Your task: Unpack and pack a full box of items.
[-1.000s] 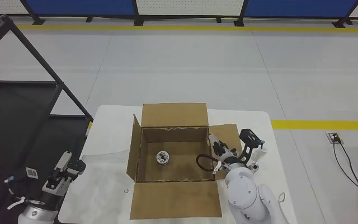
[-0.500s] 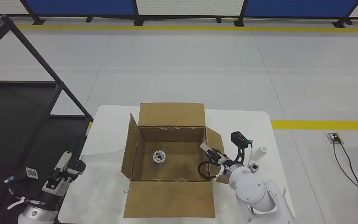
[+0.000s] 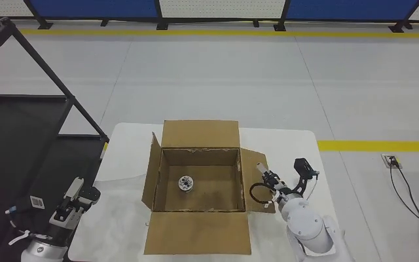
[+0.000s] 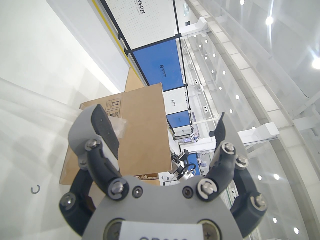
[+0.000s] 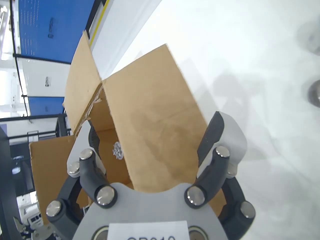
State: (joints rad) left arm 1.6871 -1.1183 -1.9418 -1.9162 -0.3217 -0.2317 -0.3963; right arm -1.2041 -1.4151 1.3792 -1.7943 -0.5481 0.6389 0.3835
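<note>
One side flap (image 5: 150, 88) between right tool (image 5: 153, 126) and item (image 5: 118, 151) in box (image 3: 201, 157)

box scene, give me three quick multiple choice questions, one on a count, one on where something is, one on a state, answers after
1. How many flaps of the box are folded open? A two B three C four
2. Where is the small silvery item? A inside the box B on top of a flap C outside the box
3. What state is the right gripper in? A shut on a flap B open C shut on the item

1 C, the top view shows a flap out on every side.
2 A, it lies on the box bottom.
3 B, its fingers stand apart with a side flap between them.
</note>
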